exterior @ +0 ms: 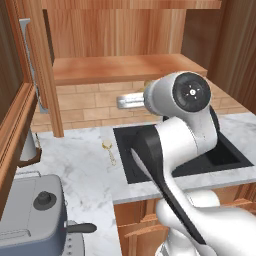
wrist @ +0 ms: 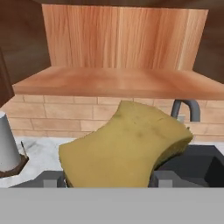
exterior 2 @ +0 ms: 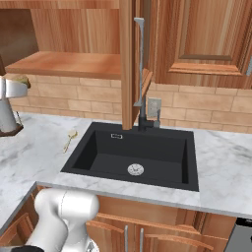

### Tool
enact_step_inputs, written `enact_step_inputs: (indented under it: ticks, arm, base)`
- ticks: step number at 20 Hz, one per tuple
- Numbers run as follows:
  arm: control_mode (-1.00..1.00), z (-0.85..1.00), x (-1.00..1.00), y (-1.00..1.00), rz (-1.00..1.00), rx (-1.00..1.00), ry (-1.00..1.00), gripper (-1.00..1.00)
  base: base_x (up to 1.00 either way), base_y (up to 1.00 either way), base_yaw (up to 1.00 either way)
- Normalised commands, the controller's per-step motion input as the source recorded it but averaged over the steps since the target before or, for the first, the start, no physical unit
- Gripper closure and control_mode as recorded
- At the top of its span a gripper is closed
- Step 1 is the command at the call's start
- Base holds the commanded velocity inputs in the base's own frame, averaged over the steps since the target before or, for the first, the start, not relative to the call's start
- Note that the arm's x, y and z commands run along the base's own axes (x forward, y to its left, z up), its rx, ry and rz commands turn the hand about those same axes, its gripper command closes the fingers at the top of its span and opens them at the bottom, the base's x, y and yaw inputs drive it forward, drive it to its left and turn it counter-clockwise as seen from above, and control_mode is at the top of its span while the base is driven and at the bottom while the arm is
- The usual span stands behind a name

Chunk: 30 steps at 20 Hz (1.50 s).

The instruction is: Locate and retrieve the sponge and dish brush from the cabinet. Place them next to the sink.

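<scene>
My gripper (wrist: 109,179) is shut on the sponge (wrist: 124,144), a yellowish-olive block held across its two fingertips and tilted. It hangs in front of the open cabinet's wooden shelf (wrist: 118,81), above the counter left of the sink (wrist: 205,164). In the right base view a bit of the sponge (exterior 2: 19,78) shows at the left edge. The dish brush (exterior: 107,148) (exterior 2: 70,138) lies flat on the white marble just left of the black sink (exterior: 230,155) (exterior 2: 138,152). The cabinet shelf (exterior: 125,67) (exterior 2: 64,64) is bare.
The cabinet door (exterior: 42,65) (exterior 2: 127,64) stands open, its grey bar handle (exterior 2: 140,59) over the sink's back edge by the black faucet (exterior 2: 145,118). A white cylinder on a brown base (exterior: 30,150) (exterior 2: 7,115) stands at the left. A grey toaster-like appliance (exterior: 30,210) sits near.
</scene>
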Motion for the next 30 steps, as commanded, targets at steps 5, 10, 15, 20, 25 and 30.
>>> enact_step_inputs:
  ticks: [5, 10, 15, 20, 25, 30]
  arm:
    - [-1.0, -0.36, -0.21, -0.17, 0.0, 0.03, 0.07, 1.0]
    - [-1.0, -0.55, -0.05, 0.0, 0.0, 0.01, 0.02, 1.0]
    - [-1.0, -0.59, 0.0, 0.0, 0.01, 0.0, 0.02, 1.0]
    - [-1.0, -0.56, 0.05, 0.0, 0.04, 0.0, 0.05, 1.0]
    - [-1.0, -0.46, 0.21, 0.0, 0.06, 0.0, 0.03, 1.0]
    - [-1.0, -0.31, 0.29, 0.09, 0.04, 0.0, 0.09, 1.0]
  base:
    - [0.0, 0.0, 0.0]
    - [0.0, 0.0, 0.0]
    - [0.0, 0.0, 0.0]
    - [0.0, 0.0, 0.0]
    - [0.0, 0.0, 0.0]
    - [0.0, 0.0, 0.0]
